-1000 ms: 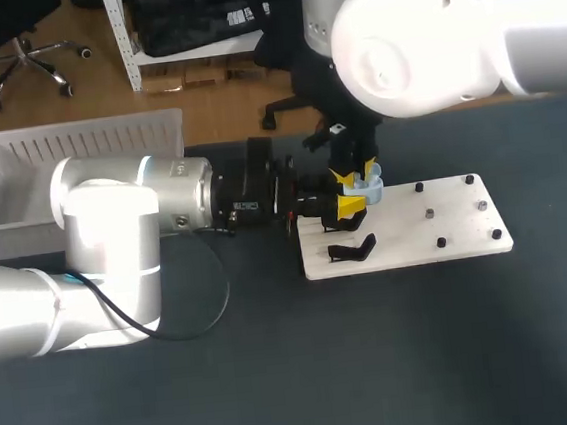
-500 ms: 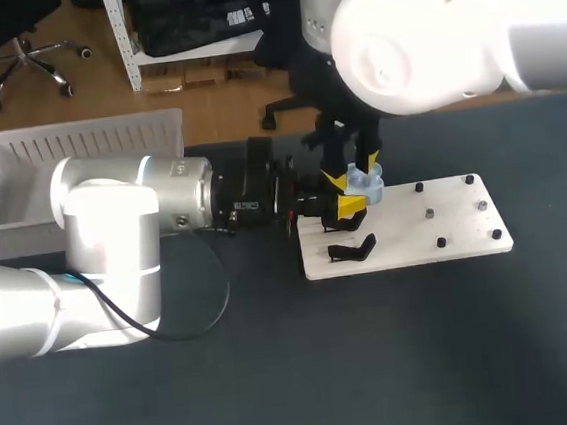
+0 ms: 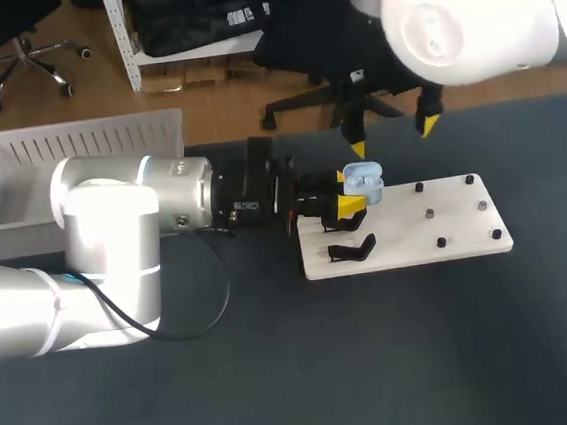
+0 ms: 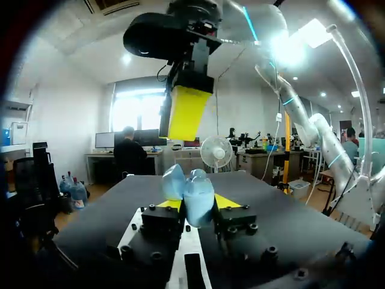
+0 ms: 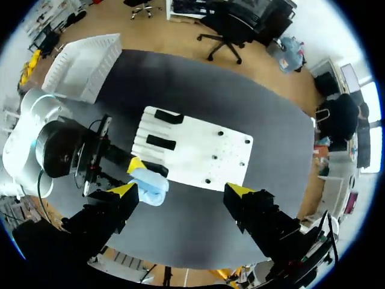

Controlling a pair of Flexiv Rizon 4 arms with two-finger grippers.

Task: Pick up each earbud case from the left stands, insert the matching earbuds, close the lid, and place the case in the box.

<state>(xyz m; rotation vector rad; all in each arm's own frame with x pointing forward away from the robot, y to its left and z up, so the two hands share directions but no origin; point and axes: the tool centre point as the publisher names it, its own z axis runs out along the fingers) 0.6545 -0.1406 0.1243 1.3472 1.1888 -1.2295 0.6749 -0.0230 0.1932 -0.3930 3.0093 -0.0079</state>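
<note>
The left gripper [image 4: 197, 203] is clamping the pale blue case [image 3: 362, 177] between both fingers, holding it over the left end of the white board [image 3: 456, 228], just beyond a black stand [image 3: 352, 250]. The right gripper [image 5: 181, 190] is hanging above the board, fingers spread wide, gripping nothing. The box [image 3: 20, 188] is sitting well apart, at the table's far left.

Case [image 3: 363, 178]: pale blue, lid standing open, sitting pinched in the left gripper [image 3: 350, 192] above the white board [image 3: 456, 226].
Stand [image 3: 352, 250]: black, lying on that board nearby.
Box [image 3: 76, 142]: white, sitting far left.
</note>
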